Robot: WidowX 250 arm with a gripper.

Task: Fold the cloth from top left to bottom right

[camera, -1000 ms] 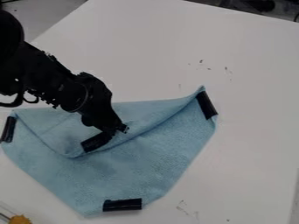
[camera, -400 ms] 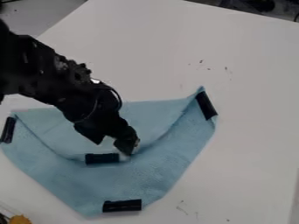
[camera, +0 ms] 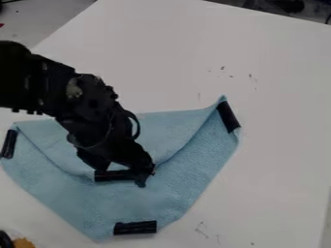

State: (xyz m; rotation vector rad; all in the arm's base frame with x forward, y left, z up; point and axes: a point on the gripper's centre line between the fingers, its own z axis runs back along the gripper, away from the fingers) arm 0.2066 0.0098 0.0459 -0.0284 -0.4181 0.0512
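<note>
Cloth (camera: 155, 198): blue, partly folded, on white table (camera: 278, 72)
Strips (camera: 135, 227): 4, black, on the cloth
Gripper (camera: 142, 175): at the middle strip (camera: 110, 176); open

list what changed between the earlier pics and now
The gripper moved down in the picture, to the right end of the black strip on the folded-over flap. That strip shifted slightly down and right and swung from tilted to nearly level. The gripper is open and isn't gripping it. The cloth's other three black-marked corners stayed put.
</note>
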